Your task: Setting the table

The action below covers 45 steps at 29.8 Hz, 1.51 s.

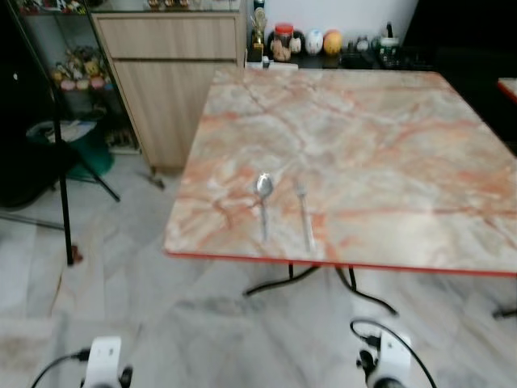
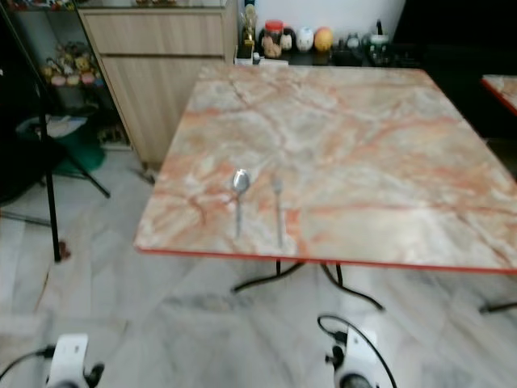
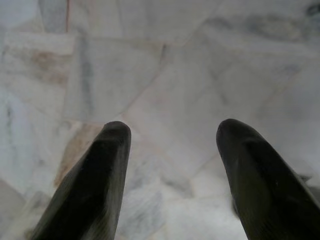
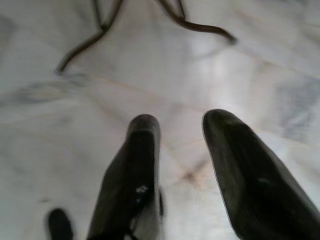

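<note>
A square table (image 1: 388, 121) with a pink-veined marble top and a red edge stands before me. Near its front edge lie a silver spoon (image 1: 264, 202) and, just to its right, a silver fork (image 1: 304, 214), side by side with handles toward me. Both arms hang well above the floor, their white wrists at the bottom of the eye views. My left gripper (image 3: 172, 132) is open over pale marble floor tiles with nothing between its fingers. My right gripper (image 4: 182, 122) is also open and empty, pointing at the floor near the table's black legs (image 4: 200, 25).
A wooden cabinet (image 1: 166, 73) stands at the back left. A black folding chair (image 1: 60, 162) and a green bin (image 1: 85, 145) are on the left. Jars and small ornaments (image 1: 311, 42) line a dark shelf behind the table. Another table's corner (image 1: 507, 86) shows at the far right.
</note>
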Available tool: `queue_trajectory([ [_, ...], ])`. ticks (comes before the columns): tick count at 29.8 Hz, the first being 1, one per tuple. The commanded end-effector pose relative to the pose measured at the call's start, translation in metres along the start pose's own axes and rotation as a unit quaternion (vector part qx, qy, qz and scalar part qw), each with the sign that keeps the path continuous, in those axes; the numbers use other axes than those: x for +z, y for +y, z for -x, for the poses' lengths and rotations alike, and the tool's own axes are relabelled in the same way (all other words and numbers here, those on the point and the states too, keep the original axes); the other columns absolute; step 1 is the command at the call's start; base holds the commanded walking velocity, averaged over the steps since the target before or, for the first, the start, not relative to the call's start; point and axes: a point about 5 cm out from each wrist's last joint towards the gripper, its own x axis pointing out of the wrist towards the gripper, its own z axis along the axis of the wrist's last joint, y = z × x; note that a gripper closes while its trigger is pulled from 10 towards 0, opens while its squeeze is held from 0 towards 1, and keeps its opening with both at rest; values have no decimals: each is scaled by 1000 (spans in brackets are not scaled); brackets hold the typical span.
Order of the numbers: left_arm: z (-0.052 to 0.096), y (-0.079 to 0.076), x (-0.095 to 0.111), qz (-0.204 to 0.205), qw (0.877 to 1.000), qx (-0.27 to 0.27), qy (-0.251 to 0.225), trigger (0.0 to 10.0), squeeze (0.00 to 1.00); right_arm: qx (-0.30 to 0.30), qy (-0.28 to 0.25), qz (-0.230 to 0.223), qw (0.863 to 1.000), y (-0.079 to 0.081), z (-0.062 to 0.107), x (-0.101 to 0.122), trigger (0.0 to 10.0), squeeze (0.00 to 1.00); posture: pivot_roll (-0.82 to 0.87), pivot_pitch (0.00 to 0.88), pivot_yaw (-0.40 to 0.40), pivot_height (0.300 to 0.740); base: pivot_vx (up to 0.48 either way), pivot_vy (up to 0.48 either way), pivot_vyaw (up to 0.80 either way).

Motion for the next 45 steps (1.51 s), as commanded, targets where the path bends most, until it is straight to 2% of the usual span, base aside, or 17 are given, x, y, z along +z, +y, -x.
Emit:
queue_trajectory([
  [1,1,-2,-2,-4,1000,-3,3,10000,0,-7,0,1,1000,-6,1,-1,10000,0,46,59,-18,740,0,0,0],
  [9,0,-3,0,-7,1000,-5,-2,10000,0,-5,-14,6,1000,-10,1,1,10000,0,49,61,-17,740,0,0,0],
  [14,0,-5,1,-8,1000,-7,-4,10000,0,9,-46,17,999,-9,0,12,10000,0,48,59,-20,740,0,0,0],
  [20,0,-6,2,-7,1000,-8,-6,10000,0,10,-101,21,995,-19,4,23,10000,0,45,55,-26,740,0,0,0],
  [23,0,-6,2,-4,1000,-6,-7,10000,0,30,-133,27,990,-21,11,23,10000,0,48,52,-32,740,0,0,0],
  [26,0,-6,2,-4,1000,-6,-7,10000,0,27,-141,37,989,-25,16,20,10000,0,45,51,-31,740,0,0,0],
  [28,0,-5,2,-5,1000,-6,-8,10000,0,12,-154,37,987,-36,25,15,10000,0,41,45,-28,740,0,0,0],
  [31,0,-5,3,-6,1000,-6,-9,10000,0,4,-186,44,982,-40,39,15,10000,0,39,44,-26,740,0,0,0],
  [32,0,-5,3,-7,1000,-6,-10,10000,0,5,-210,54,976,-38,47,21,10000,0,38,35,-21,740,0,0,0],
  [35,-1,-5,5,-9,1000,-7,-11,10000,0,4,-252,61,966,-34,56,38,10000,0,35,30,-17,740,0,0,0],
  [38,-1,-5,5,-10,1000,-7,-12,10000,0,4,-270,66,961,-32,59,47,10000,0,34,24,-19,740,0,0,0],
  [39,-1,-5,6,-10,1000,-7,-13,10000,0,4,-300,74,951,-29,66,64,10000,0,37,19,-20,740,0,0,0],
  [45,-1,-6,6,-11,1000,-8,-13,10000,0,0,-353,91,931,-20,80,99,10000,0,39,19,-23,740,0,0,0],
])
